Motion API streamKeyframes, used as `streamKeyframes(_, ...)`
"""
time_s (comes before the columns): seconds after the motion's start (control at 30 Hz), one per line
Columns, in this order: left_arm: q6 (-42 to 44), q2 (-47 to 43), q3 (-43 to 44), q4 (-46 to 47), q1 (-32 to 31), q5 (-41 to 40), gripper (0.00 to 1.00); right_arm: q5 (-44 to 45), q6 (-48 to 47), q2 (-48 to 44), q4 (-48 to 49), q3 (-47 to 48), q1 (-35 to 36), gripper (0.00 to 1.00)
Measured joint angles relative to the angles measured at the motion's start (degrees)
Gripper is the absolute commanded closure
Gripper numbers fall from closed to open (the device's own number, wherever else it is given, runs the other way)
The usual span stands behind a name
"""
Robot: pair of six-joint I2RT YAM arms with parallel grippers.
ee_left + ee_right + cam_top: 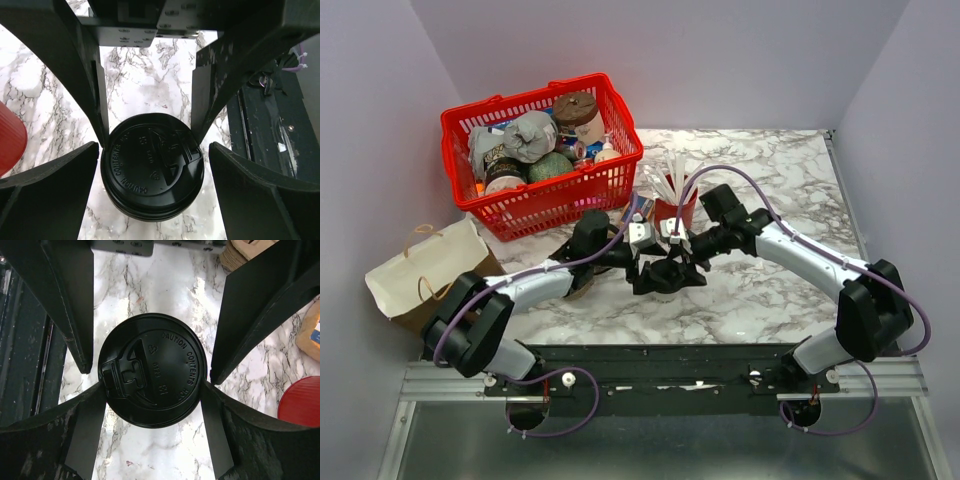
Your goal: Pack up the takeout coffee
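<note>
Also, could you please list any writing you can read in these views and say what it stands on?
"CAUTION CONTENTS HOT": embossed around the black lid of the takeout coffee, seen in both wrist views.
Small embossed marks at the lid's centre: too small to read.
Labels inside the red basket, top view: too blurred to read.

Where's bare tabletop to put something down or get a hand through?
Free: marble right of the red cup, out to the right wall; also the near strip along its front edge. Crowded: centre around the takeout coffee, the packed basket back left, paper bag at the left edge.
</note>
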Motion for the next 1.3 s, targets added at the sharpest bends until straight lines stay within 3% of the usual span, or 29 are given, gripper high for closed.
streamKeyframes(0.3, 6.01, -7.13, 5.09, -19.26, 4.35, 0.46, 0.02, 0.59, 0.0, -0.72, -0.04, -0.35, 0.39, 0.06)
streamKeyframes(0.57, 4.04, -12.39, 5.22, -29.09, 8.79, -4.35, 0.03, 2.4, 2.34, -1.55, -1.46, 0.33, 0.33, 0.0)
streamKeyframes(1.0, -0.24, -12.17, 3.98, -29.86, 8.76, -9.22, 0.1, 3.17, 3.98, -1.64, -3.67, 1.77, 0.35, 0.0)
streamKeyframes(1.3, -11.54, -10.01, 2.64, -25.83, 8.79, -11.28, 0.12, 3.32, 5.77, -2.71, -3.93, 2.6, 0.35, 0.0)
